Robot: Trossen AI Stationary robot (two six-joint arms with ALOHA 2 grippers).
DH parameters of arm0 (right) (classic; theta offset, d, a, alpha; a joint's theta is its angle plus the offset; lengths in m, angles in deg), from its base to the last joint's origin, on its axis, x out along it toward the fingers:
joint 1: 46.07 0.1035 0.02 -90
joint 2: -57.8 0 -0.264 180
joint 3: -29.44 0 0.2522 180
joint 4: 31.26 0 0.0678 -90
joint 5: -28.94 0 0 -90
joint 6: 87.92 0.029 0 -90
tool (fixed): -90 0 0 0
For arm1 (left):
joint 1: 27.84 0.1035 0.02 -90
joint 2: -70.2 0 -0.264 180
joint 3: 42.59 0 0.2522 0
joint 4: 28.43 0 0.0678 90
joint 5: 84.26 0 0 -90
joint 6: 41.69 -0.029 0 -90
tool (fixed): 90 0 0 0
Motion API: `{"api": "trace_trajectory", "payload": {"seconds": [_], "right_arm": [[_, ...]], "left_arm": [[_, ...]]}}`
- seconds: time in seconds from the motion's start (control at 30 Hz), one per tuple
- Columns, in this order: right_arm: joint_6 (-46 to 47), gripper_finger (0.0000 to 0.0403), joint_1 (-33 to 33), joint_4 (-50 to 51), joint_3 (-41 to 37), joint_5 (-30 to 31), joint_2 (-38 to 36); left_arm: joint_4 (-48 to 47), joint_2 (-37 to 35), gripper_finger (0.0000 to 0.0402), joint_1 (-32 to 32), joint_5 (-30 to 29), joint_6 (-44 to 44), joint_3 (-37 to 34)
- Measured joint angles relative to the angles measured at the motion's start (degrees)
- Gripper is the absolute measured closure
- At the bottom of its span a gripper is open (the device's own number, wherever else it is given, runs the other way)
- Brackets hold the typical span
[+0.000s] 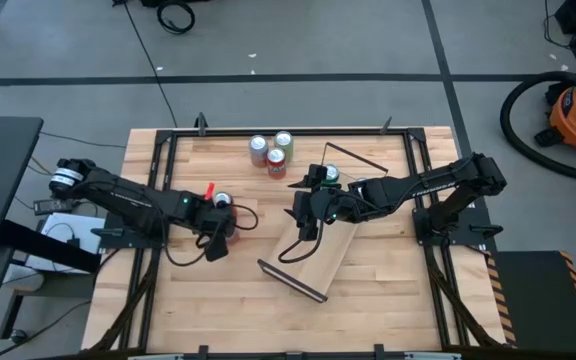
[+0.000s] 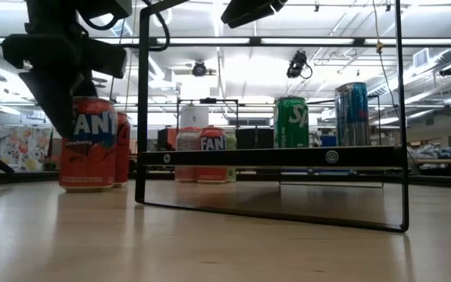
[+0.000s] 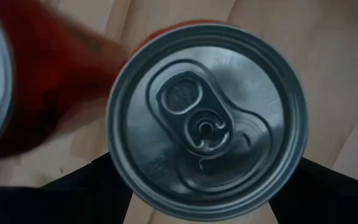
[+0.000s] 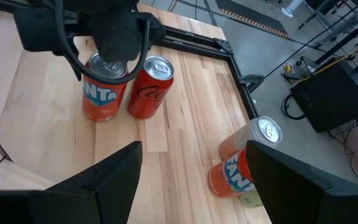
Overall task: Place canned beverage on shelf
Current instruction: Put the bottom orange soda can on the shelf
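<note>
An orange Fanta can (image 2: pixel 87 145) stands upright on the tabletop at the left centre, beside a red cola can (image 4: pixel 149 87). My left gripper (image 1: pixel 218 212) stands over the Fanta can, a finger on each side of it. The shelf (image 1: pixel 318 250), a light-wood plank with black wire end frames (image 2: pixel 143 117), lies slantwise at mid-table. A green can (image 2: pixel 291 121) and a blue can (image 2: pixel 351 113) stand on it. My right gripper (image 1: pixel 304 212) hovers open and empty over the plank. My left gripper comes at the Fanta can from above, fingers pointing down. The two fingers (image 3: pixel 101 190) lie on opposite sides of the can's wall below its rim (image 3: pixel 123 168). The can stands upright with its bottom on the table.
Three more cans (image 1: pixel 271 152) stand together at the table's far edge, and also show in the right wrist view (image 4: pixel 247 155). Black frame rails (image 1: pixel 168 160) run along the table's left, right and far sides. Bare wood lies toward the near edge (image 1: pixel 228 310).
</note>
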Motion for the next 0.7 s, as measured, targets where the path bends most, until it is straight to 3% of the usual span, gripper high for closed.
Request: {"api": "trace_trajectory", "payload": {"seconds": [0.23,0.43,0.7], "right_arm": [[0.0,0.0106,0.0,0.0,0.0,0.0,0.0],[0.4,0.0106,0.0,0.0,0.0,-0.3,0.0],[0.5,0.0106,0.0,0.0,0.0,-0.9,0.0]], "left_arm": [[5.8,-0.9,0.0088,-0.1,0.1,-4.9,0.0],[5.4,-0.9,0.0088,-0.5,0.2,-8.4,0.0],[-5.9,-0.9,0.0088,-0.5,0.5,-9.0,9.4]]}}
